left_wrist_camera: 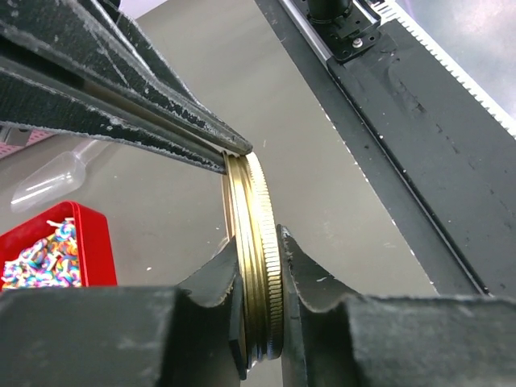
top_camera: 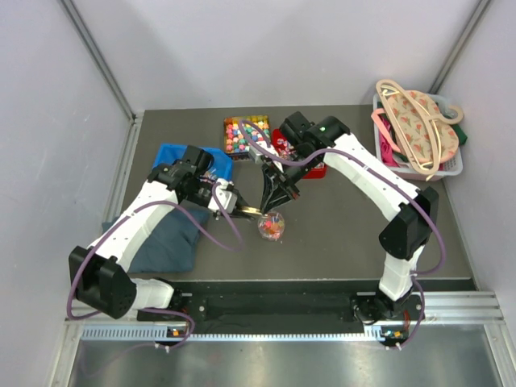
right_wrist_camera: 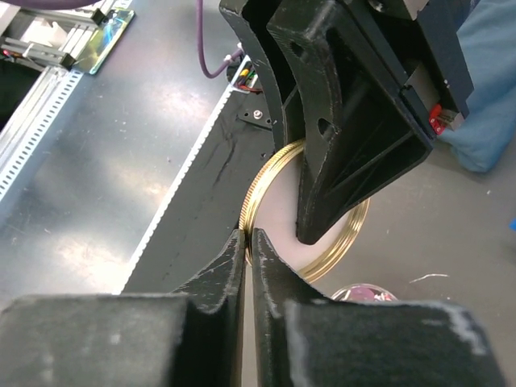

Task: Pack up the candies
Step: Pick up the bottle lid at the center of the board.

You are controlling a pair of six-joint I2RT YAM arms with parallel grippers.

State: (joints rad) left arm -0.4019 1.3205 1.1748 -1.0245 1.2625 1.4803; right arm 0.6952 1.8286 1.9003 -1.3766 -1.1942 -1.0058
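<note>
The candies lie in a tray of multicoloured cubes [top_camera: 247, 135] and a red tray [top_camera: 300, 155], also seen in the left wrist view [left_wrist_camera: 50, 251]. More candies fill a small clear jar [top_camera: 272, 226] mid-table, whose top shows in the right wrist view [right_wrist_camera: 363, 292]. Just above the jar hangs a gold-rimmed lid [top_camera: 256, 211] with a cream face [right_wrist_camera: 278, 211]. My left gripper [top_camera: 244, 210] is shut flat across the lid [left_wrist_camera: 254, 193]. My right gripper [top_camera: 270, 201] is shut on its rim [right_wrist_camera: 248, 235].
A white basket [top_camera: 456, 165] with hangers and a patterned bag stands at the back right. A dark blue cushion [top_camera: 169, 238] and a bright blue tray [top_camera: 179, 153] lie on the left. A clear plastic scoop [left_wrist_camera: 48, 181] lies by the red tray. A black rail [top_camera: 274, 300] runs along the near edge.
</note>
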